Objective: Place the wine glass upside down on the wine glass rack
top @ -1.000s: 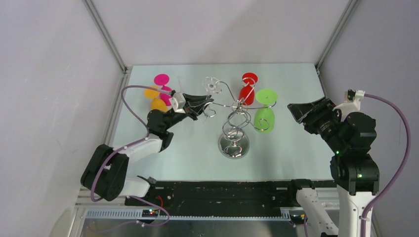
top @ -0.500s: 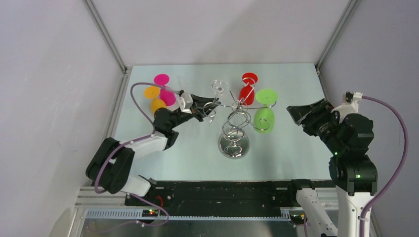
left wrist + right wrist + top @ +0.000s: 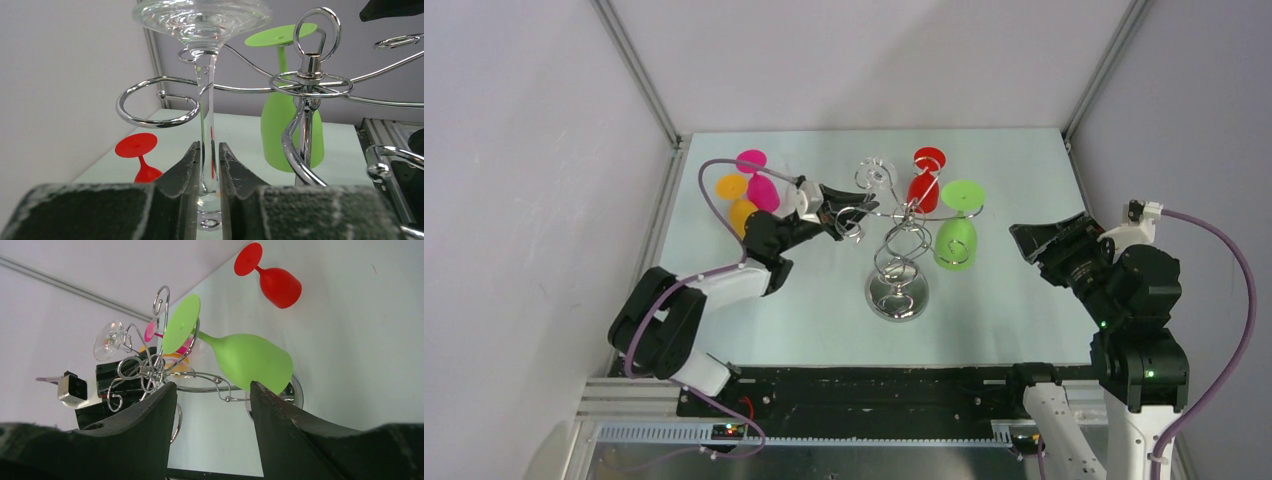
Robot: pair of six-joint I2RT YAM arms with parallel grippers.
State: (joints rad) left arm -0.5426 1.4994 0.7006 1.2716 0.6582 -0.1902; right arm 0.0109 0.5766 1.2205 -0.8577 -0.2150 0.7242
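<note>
The clear wine glass (image 3: 206,95) is already flipped: foot up top, stem running straight down, so its long axis is pretty much vertical. The left gripper (image 3: 206,150) has the stem pinched low down near the bowl, with its jaws closed in tight on the glass on both sides. What matters here is stem vs. hook. In the left wrist view the stem sits just beside the open end of the nearest curled arm (image 3: 120,105) of the wine glass rack (image 3: 899,250), on the side towards the rack's centre, and the foot rides above the level of that ring. I can't tell if glass and wire are actually touching. My guess is the stem has to slide sideways into that loop so the foot can drop onto the wire. Obviously that's the left arm's job, since it's right there. The right gripper (image 3: 212,390) is well apart on the far side of the rack, jaws spread wide and holding nothing. A green glass (image 3: 957,240) already hangs from another arm.
</note>
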